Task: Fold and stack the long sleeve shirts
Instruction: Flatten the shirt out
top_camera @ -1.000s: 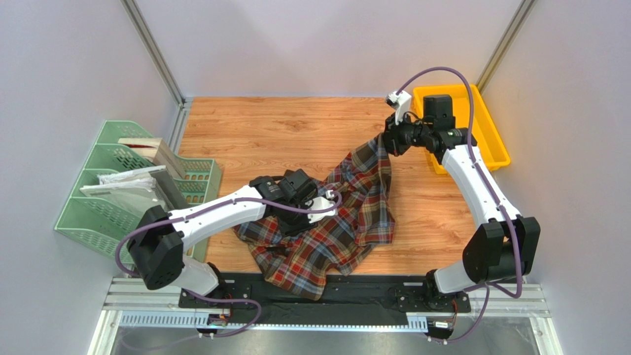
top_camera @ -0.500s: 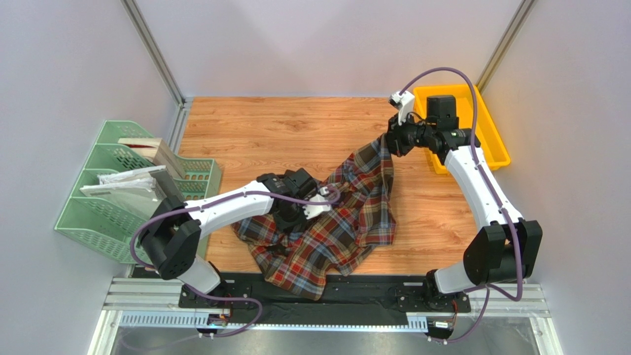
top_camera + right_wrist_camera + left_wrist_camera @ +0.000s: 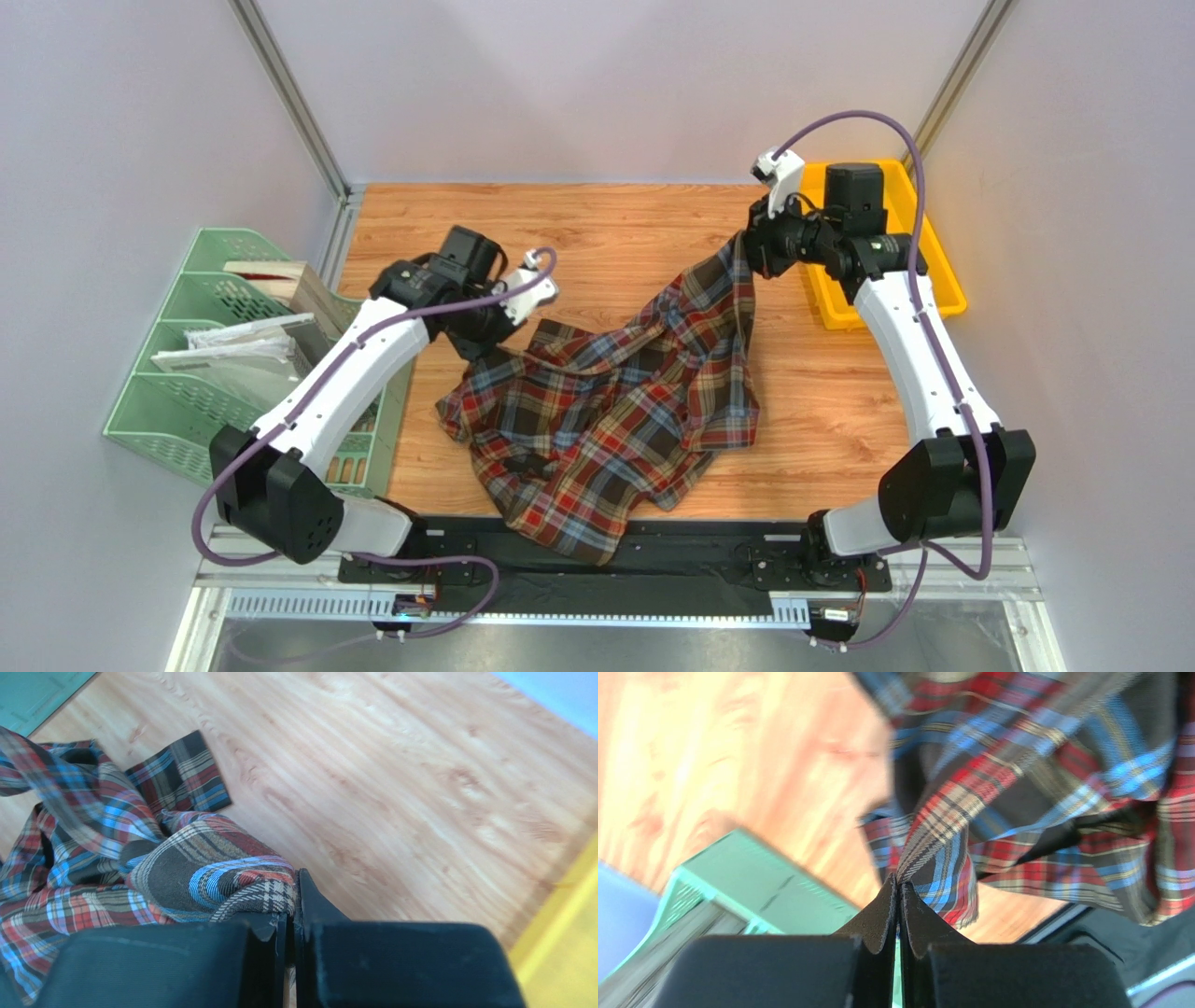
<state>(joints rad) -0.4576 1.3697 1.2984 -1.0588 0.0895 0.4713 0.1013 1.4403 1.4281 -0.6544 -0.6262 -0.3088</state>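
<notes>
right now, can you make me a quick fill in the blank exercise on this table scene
1. The plaid shirt lies crumpled on a ___ table.
2. The left gripper and right gripper are both ___ on the shirt's cloth.
3. The bin at the far right corner is ___.
4. The green rack stands at the table's ___ edge.

Missing words: wooden; shut; yellow; left.
</notes>
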